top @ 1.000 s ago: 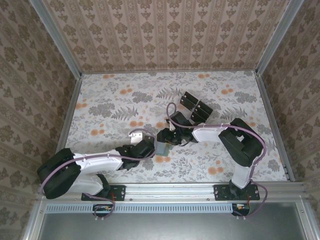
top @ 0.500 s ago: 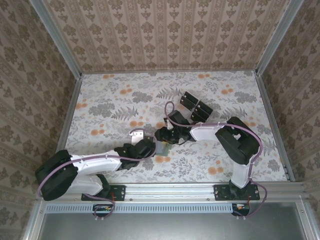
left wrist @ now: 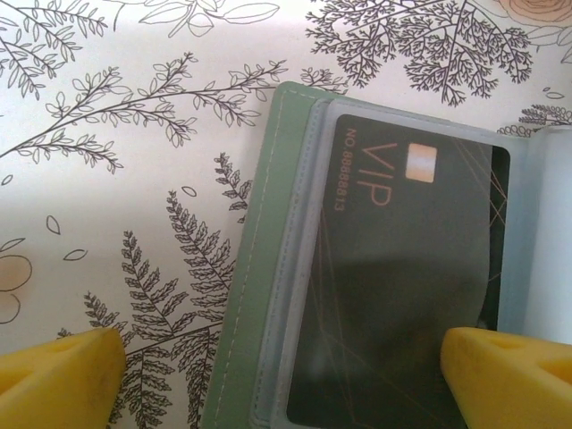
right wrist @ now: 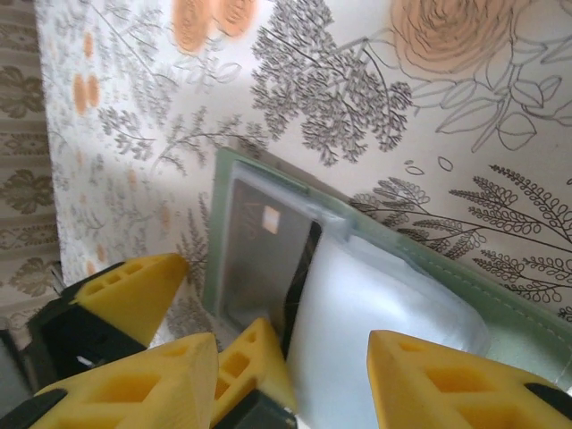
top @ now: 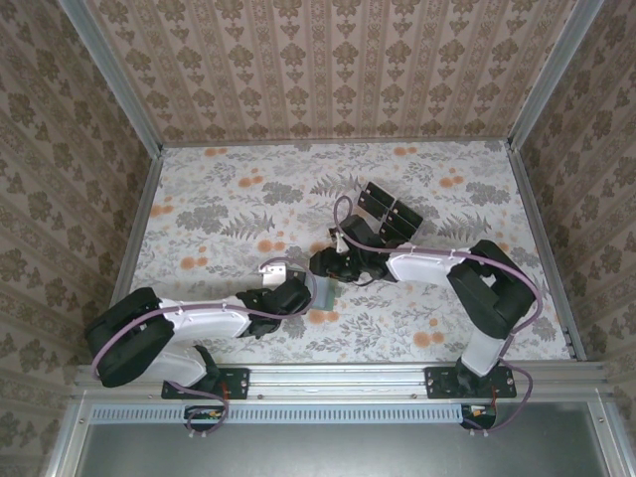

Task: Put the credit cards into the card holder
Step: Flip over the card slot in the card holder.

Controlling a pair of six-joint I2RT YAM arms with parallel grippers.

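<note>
Card holder: The card holder (top: pixel 323 291) lies open near the middle of the tabletop (top: pixel 219 199), a little toward the near edge. Both grippers are over it.

Card in holder: Through the left wrist camera I see one black card (left wrist: pixel 411 268) lettered VIP. It sits under the clear sleeve, just beside the holder's green stitched edge (left wrist: pixel 259 268).

Loose credit cards: The credit cards (top: pixel 390 211) lie spread in a dark cluster toward the far edge, to the right of the holder and apart from it.

Left gripper: The left gripper (left wrist: pixel 286 380) has its jaws spread wide. One yellow tip is over bare tabletop left of the holder and the other over the card side. It straddles the holder's left edge and clamps nothing.

Right gripper: The right gripper (right wrist: pixel 295 384) has its jaws partly apart, with a clear sleeve leaf (right wrist: pixel 375 313) lying in the gap. I cannot tell whether it pinches that leaf.

Long axis: The holder runs roughly from left to right, so the left jaws are spread along its length, over its left end.

Key relation: From the right gripper the loose cards lie toward the far edge and slightly right. My right arm is clearly the nearer one.

My read: I would fetch the next card with the right arm and steady the holder with the left.
</note>
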